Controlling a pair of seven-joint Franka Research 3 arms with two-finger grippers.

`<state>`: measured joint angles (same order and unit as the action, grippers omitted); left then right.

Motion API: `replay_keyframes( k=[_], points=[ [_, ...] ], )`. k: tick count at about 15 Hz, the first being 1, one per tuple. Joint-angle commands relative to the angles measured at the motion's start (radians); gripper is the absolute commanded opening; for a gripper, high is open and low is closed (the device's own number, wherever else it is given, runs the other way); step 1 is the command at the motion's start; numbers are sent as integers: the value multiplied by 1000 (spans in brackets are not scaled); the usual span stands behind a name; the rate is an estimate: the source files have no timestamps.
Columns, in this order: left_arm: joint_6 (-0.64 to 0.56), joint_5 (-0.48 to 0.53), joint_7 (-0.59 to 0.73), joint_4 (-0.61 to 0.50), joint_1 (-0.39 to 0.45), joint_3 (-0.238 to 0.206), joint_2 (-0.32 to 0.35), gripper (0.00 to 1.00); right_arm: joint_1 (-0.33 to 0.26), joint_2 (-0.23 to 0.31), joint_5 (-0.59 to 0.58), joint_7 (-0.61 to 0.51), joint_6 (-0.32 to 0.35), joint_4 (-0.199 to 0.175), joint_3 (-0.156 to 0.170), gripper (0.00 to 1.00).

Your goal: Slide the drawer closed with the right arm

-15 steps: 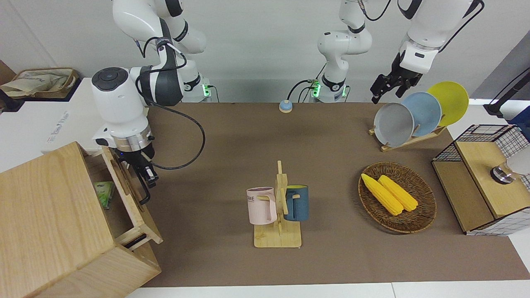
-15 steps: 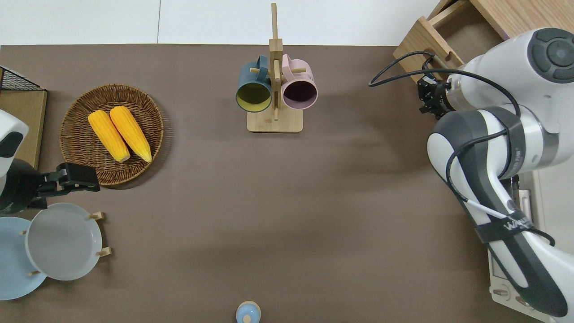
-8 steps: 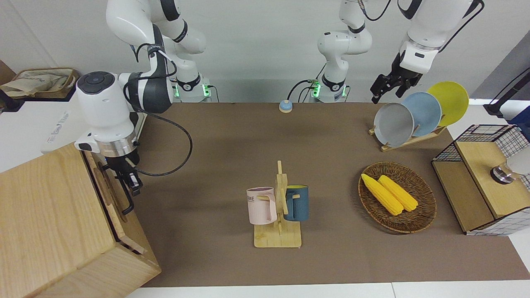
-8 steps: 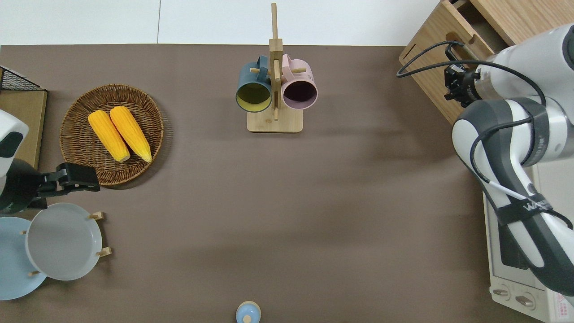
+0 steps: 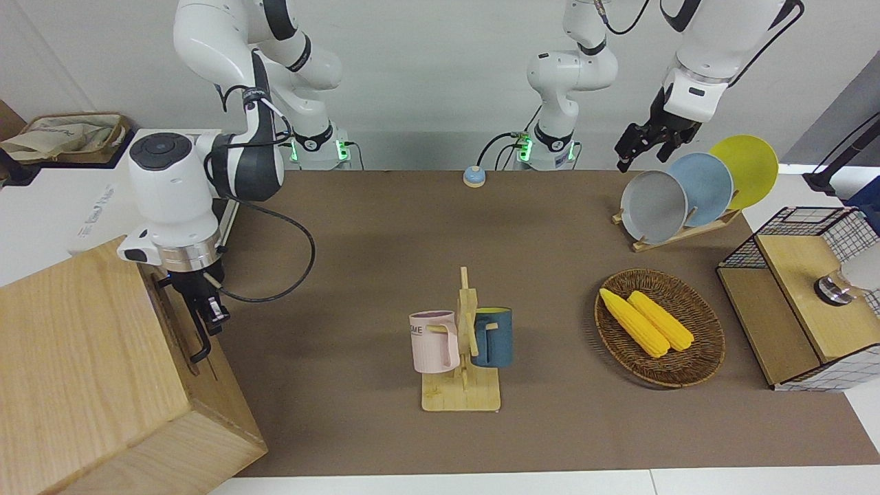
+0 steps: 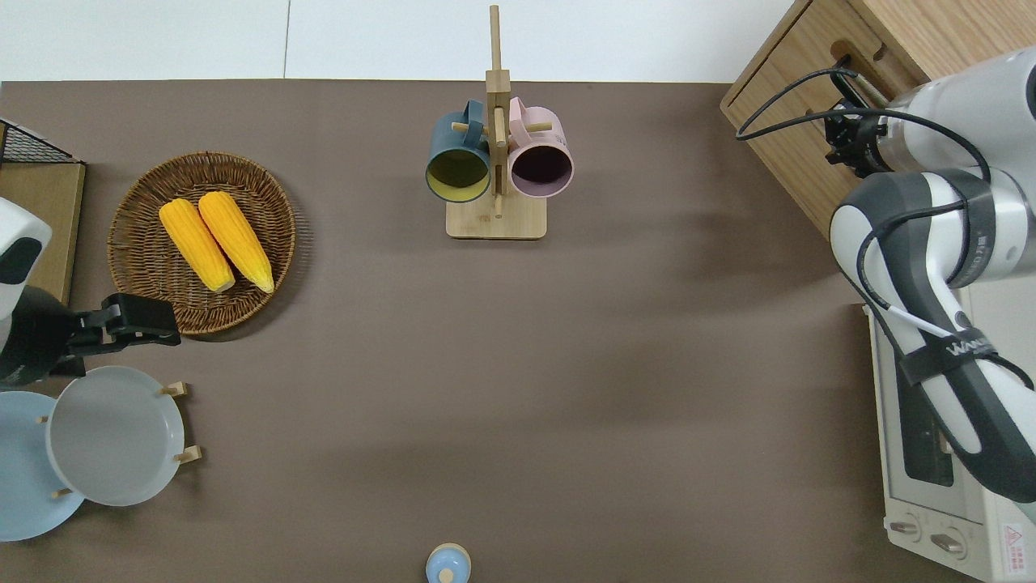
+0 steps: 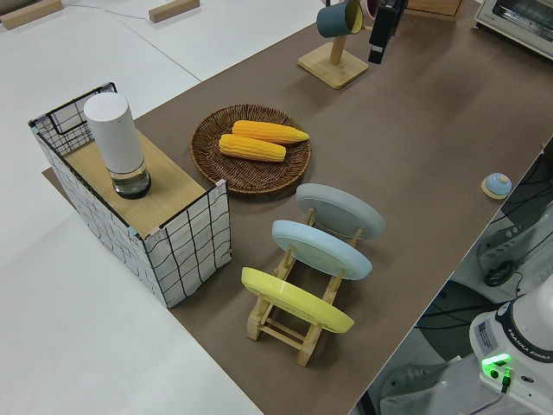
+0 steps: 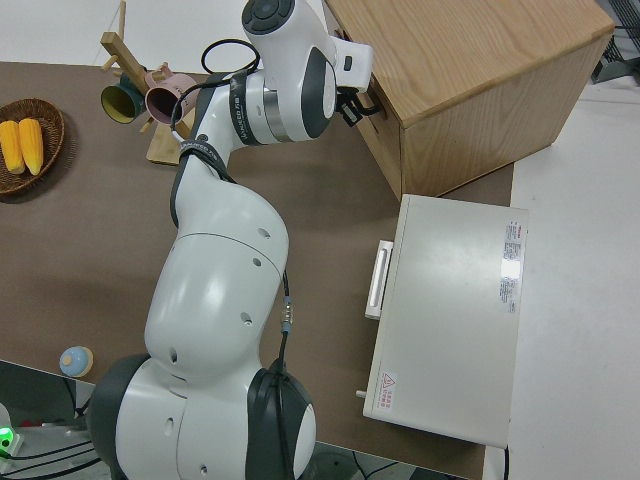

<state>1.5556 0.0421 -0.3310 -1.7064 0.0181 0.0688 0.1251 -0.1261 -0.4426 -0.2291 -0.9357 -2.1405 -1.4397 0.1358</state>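
The drawer [image 5: 180,323] sits pushed in, its front panel level with the front of the big light-wood box [image 5: 75,357] at the right arm's end of the table. Its black bar handle [image 5: 201,344] stands out from the panel. My right gripper [image 5: 210,315] is against the panel by the handle, at the handle's end nearer the robots. It also shows in the overhead view [image 6: 846,142] against the drawer front [image 6: 797,105], and in the right side view [image 8: 360,105]. Whether it grips the handle is not visible. My left arm is parked, its gripper [image 5: 639,148] open.
A white toaster oven [image 6: 914,453] stands nearer to the robots than the box. A mug rack [image 5: 464,357] with two mugs stands mid-table. A wicker basket [image 5: 708,364] of corn, a plate rack [image 5: 687,185] and a wire-grid box [image 5: 797,309] are toward the left arm's end.
My right gripper has moved toward the box with the drawer front. The drawer, open a second ago with a green packet showing inside, has slid fully in. The left arm has not moved.
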Motion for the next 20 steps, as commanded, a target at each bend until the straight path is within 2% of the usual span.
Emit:
replay_keyframes(
  k=[1,3,4,6,7,9,10,11,13,16,18,20],
  points=[
    [-17,1,9,4,-1,-4,8,993,-30,-24,-50,28,-16,47,5,0],
    [-15,1,9,4,-1,-4,8,993,-15,10,-41,28,34,42,7,39],
    [-15,1,9,4,-1,-4,8,993,5,33,-38,29,42,19,8,187],
    [-15,1,9,4,-1,-4,8,993,25,70,-38,35,65,-22,8,255],
    [-17,1,9,4,-1,-4,8,993,39,87,-38,37,79,-31,11,332],
    [-17,1,9,4,-1,-4,8,995,58,116,-39,43,106,-56,14,724],
    [-17,1,9,4,-1,-4,8,993,74,137,-41,60,109,-79,14,977],
    [-17,1,9,4,-1,-4,8,993,88,160,-39,72,111,-105,14,983],
    [-15,1,9,4,-1,-4,8,993,112,200,-39,89,140,-131,14,985],
    [-17,1,9,4,-1,-4,8,993,147,252,-20,248,261,-136,14,985],
    [-15,1,9,4,-1,-4,8,993,152,287,43,360,307,-134,11,985],
    [-17,1,9,4,-1,-4,8,993,155,330,108,461,356,-134,-7,985]
  ],
)
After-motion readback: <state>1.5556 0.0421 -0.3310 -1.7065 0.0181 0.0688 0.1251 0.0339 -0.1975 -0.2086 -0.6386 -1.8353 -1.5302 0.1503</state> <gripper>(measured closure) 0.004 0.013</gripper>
